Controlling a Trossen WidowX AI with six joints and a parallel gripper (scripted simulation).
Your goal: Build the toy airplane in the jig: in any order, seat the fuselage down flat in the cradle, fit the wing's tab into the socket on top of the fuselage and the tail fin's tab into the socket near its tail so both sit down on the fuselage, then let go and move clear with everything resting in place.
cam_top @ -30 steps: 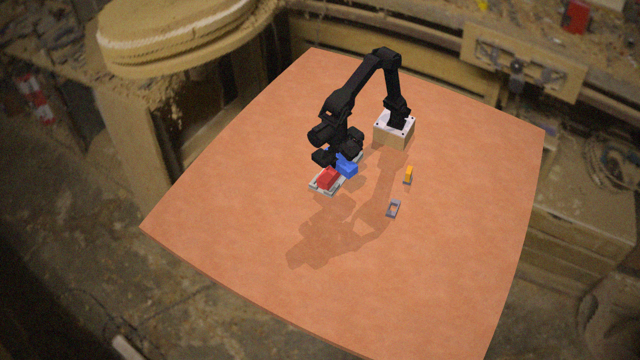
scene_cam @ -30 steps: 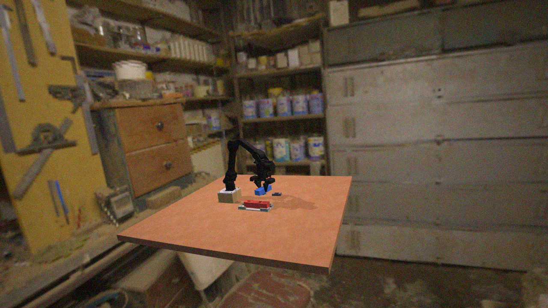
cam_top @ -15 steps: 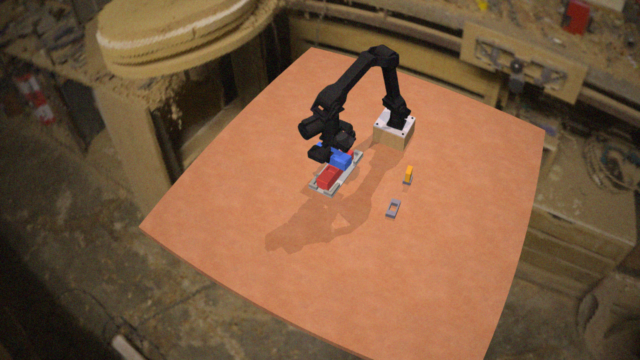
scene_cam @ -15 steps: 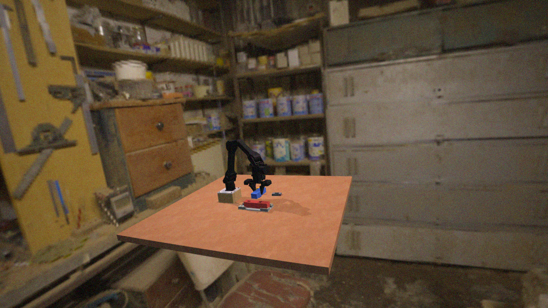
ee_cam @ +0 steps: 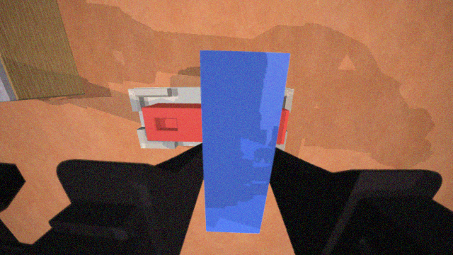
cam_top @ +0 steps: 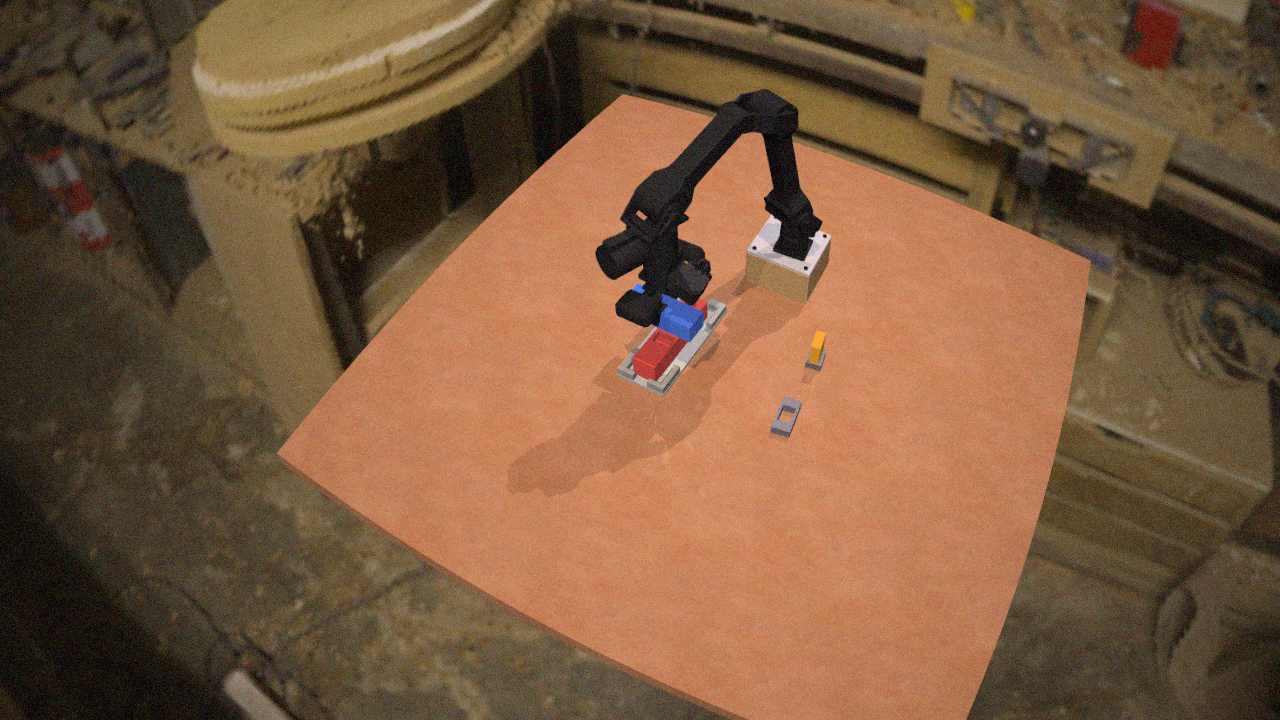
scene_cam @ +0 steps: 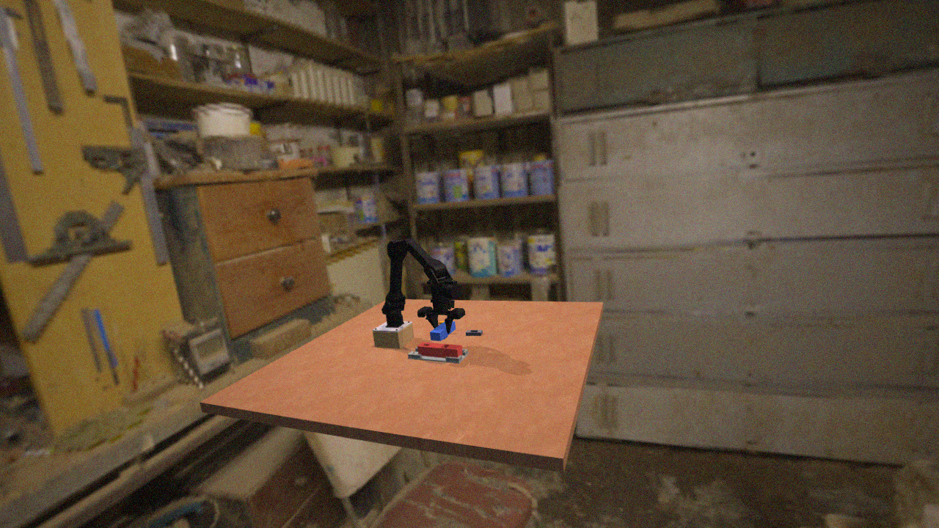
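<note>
My gripper (cam_top: 664,300) (scene_cam: 441,327) (ee_cam: 236,147) is shut on the blue wing (cam_top: 682,320) (scene_cam: 437,334) (ee_cam: 237,117), which it holds level, crosswise above the fuselage. The exterior view shows a gap between them. The red fuselage (cam_top: 656,357) (scene_cam: 439,350) (ee_cam: 191,124) lies in the pale grey cradle (cam_top: 717,311) (scene_cam: 414,355) (ee_cam: 152,92). Its tail socket shows empty in the wrist view; its wing socket shows in the top view but is hidden by the wing in the wrist view. The wing's tab is hidden. The yellow tail fin (cam_top: 818,346) stands in a small grey holder (cam_top: 814,364).
A second grey holder (cam_top: 785,417) (scene_cam: 474,333) sits empty on the orange table top (cam_top: 581,573) (scene_cam: 367,400). The arm's wooden base block (cam_top: 776,273) (scene_cam: 392,337) (ee_cam: 42,53) stands beyond the cradle's tail end. The arm's shadow falls over the cradle area.
</note>
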